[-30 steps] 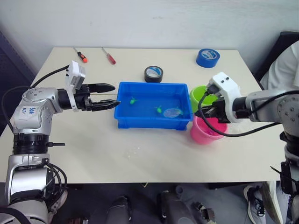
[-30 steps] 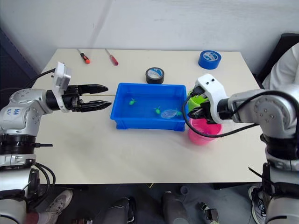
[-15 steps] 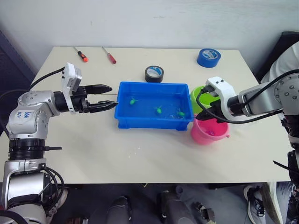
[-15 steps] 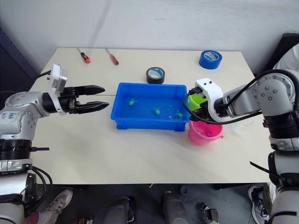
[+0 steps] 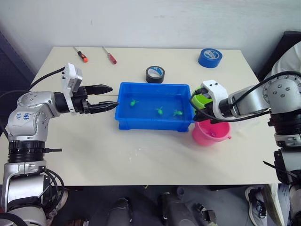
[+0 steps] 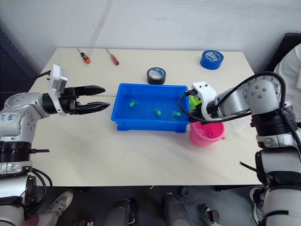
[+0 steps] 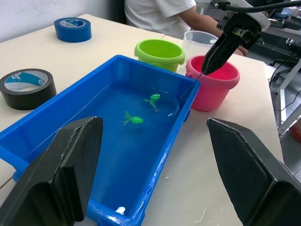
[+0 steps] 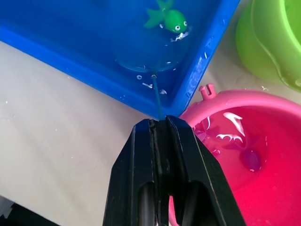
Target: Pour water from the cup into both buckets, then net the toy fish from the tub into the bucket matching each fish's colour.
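Observation:
The blue tub (image 5: 155, 85) sits mid-table with water and three green toy fish (image 5: 160, 111) in it. My right gripper (image 8: 160, 123) hangs over the tub's right end, beside the pink bucket (image 5: 211, 136), shut on the net's thin handle (image 8: 157, 100). The net's hoop dips into the water close to a green fish (image 8: 171, 20). A small magenta fish (image 8: 250, 160) lies in the pink bucket's water. The green bucket (image 7: 160, 49) stands behind it, with the clear cup (image 7: 198, 41) alongside. My left gripper (image 5: 114, 97) is open, just off the tub's left end.
A black tape roll (image 5: 154, 74) lies behind the tub, and a blue tape roll (image 5: 209, 58) sits at the far right. Two screwdrivers (image 5: 81, 55) rest at the far left. A person in white (image 5: 289, 61) sits by the table's right edge.
My right gripper moved down a little and slightly left, and the net's hoop is in the tub water. The left gripper has barely moved.

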Controlling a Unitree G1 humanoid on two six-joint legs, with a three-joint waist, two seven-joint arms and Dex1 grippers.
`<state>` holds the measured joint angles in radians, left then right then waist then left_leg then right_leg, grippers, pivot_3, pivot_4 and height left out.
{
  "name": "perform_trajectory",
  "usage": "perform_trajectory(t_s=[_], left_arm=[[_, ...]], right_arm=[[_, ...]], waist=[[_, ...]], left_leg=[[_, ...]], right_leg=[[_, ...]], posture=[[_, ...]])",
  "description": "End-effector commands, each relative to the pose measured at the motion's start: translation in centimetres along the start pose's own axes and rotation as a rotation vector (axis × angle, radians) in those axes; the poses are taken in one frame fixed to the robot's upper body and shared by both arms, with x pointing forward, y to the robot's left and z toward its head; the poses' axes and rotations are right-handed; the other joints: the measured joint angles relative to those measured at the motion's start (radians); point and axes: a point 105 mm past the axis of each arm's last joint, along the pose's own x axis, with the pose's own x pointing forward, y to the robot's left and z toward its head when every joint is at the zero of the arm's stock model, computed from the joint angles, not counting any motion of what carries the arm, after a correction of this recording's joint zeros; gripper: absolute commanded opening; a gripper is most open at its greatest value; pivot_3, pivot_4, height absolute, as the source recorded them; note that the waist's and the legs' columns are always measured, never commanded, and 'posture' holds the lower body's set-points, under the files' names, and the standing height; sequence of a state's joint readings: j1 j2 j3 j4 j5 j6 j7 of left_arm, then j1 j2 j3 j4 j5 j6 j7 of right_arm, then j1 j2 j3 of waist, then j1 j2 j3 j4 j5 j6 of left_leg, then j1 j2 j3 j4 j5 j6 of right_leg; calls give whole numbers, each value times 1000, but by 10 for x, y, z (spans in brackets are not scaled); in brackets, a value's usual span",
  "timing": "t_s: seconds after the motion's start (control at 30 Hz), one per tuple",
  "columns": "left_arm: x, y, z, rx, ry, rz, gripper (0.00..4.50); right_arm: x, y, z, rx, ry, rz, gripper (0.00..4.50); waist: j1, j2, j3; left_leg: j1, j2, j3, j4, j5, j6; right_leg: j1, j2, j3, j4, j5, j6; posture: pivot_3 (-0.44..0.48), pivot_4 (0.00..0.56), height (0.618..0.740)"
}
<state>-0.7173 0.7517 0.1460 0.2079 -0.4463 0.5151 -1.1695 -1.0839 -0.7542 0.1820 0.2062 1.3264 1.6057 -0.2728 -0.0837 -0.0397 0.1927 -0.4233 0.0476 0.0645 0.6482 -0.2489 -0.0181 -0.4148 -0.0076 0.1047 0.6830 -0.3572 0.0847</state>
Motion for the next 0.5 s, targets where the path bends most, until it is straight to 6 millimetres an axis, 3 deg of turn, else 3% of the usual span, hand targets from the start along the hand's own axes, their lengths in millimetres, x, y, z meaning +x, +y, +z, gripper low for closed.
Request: perform_trajectory(t_s=[0.03, 0.5], left_arm=[[-6, -1, 15, 47, -27, 5, 3874], [-9, 4, 17, 52, -13, 4, 3874]], right_arm=[[-5, -2, 9, -13, -76, -53, 0], [-21, 8, 7, -36, -279, -23, 0]], waist=[[0, 0, 0], [0, 0, 0]], left_leg=[[0, 0, 0, 0, 0, 0], [0, 0, 0, -1, 0, 0]], right_leg=[[0, 0, 0, 0, 0, 0], [0, 0, 0, -1, 0, 0]], posture=[[0, 150, 734], [0, 150, 734]])
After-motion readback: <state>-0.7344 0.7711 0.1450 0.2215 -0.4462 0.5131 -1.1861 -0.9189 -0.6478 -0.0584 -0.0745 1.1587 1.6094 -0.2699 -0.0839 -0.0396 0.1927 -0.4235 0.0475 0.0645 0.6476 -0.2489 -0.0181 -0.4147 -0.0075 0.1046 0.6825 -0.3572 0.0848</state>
